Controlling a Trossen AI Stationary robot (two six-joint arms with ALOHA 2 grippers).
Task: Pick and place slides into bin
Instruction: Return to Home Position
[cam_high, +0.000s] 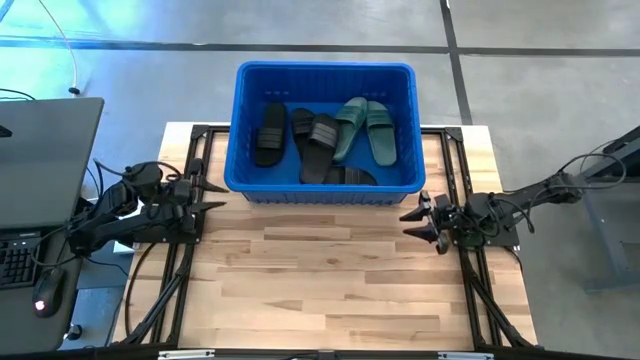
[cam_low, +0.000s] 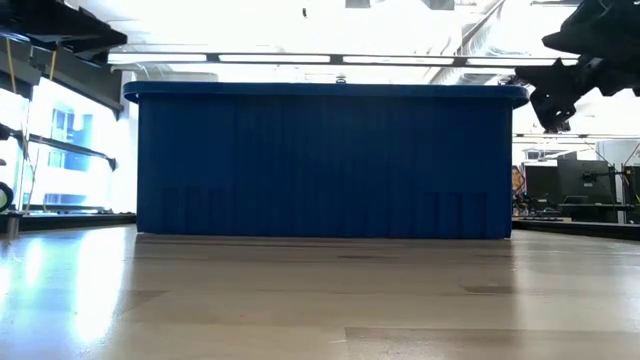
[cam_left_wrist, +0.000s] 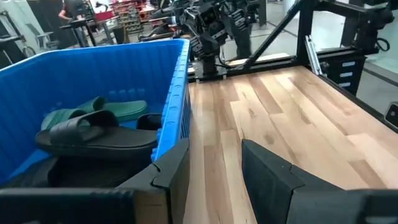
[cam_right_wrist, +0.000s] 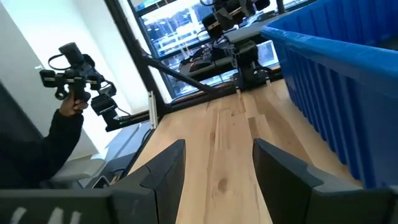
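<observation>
The blue bin (cam_high: 325, 75) stands at the far middle of the table and holds several slides: black ones (cam_high: 268, 133) (cam_high: 318, 145) and two sage green ones (cam_high: 365, 127). In the left wrist view a black slide (cam_left_wrist: 93, 130) lies on others, with green ones (cam_left_wrist: 93, 109) behind it. My left gripper (cam_high: 212, 195) is open and empty beside the bin's near left corner. My right gripper (cam_high: 418, 222) is open and empty beside the bin's near right corner. The low view shows only the bin's near wall (cam_low: 325, 165).
Bare wooden tabletop (cam_high: 330, 290) stretches in front of the bin. A black frame (cam_high: 180, 290) runs along both sides of the table. A laptop (cam_high: 40, 170) sits off the table's left edge. A person's hand holding a device (cam_right_wrist: 71, 93) shows beyond the table.
</observation>
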